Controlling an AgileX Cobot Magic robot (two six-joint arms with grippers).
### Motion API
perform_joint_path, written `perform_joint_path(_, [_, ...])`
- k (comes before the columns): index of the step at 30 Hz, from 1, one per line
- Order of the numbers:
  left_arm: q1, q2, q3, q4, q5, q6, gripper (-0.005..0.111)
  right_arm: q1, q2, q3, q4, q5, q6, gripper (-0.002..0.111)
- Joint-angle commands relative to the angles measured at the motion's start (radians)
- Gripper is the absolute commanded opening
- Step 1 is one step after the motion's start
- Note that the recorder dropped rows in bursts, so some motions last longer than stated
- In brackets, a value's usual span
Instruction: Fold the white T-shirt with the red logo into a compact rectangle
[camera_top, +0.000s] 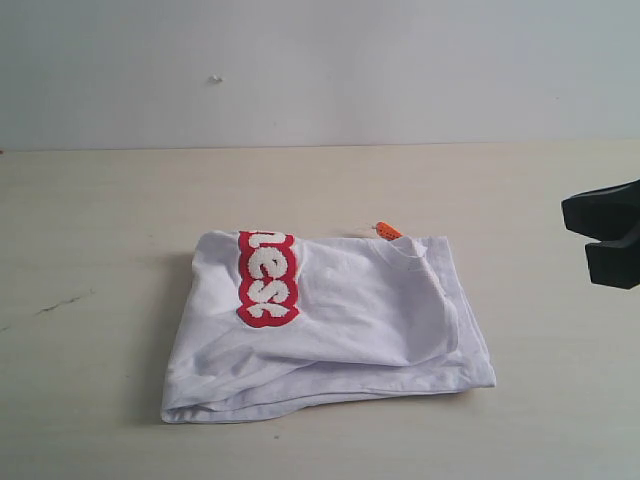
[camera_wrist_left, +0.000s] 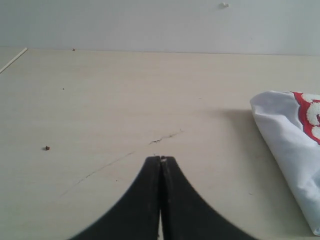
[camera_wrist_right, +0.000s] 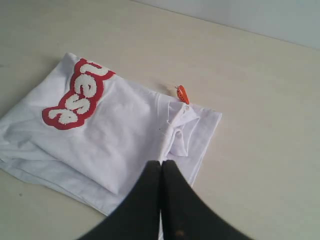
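The thin white cotton T-shirt (camera_top: 340, 335) lies folded in a rough rectangle mid-way across the pale wooden desk (camera_top: 100, 200). Its fuzzy red logo band (camera_top: 267, 278) faces up, and the small orange neck tag (camera_top: 388, 231) sits at the far edge. The black left tool (camera_wrist_left: 161, 160) and black right tool (camera_wrist_right: 161, 163) are each pressed together, empty and clear of the shirt.

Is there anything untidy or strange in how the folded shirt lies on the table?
Yes, slightly. The white T-shirt is folded unevenly: its lower layers stick out along the near edge, the orange neck tag pokes out at the far edge, and the red logo wraps over the fold, so only some letters show.
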Motion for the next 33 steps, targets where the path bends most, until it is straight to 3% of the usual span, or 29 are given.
perform_joint_path(1, [0.002,-0.005,-0.001,0.004,-0.003,-0.004,0.000,0.003,-0.005,0.005,0.001,-0.003,0.002,0.000])
perform_joint_path(16, [0.002,-0.005,-0.001,0.004,-0.003,-0.002,0.000,-0.001,-0.171,0.005,-0.075,-0.110,0.028,0.000])
perform_joint_path(33, [0.002,-0.005,-0.001,0.004,-0.003,-0.002,0.000,-0.148,-0.382,0.005,-0.131,-0.108,0.027,0.000])
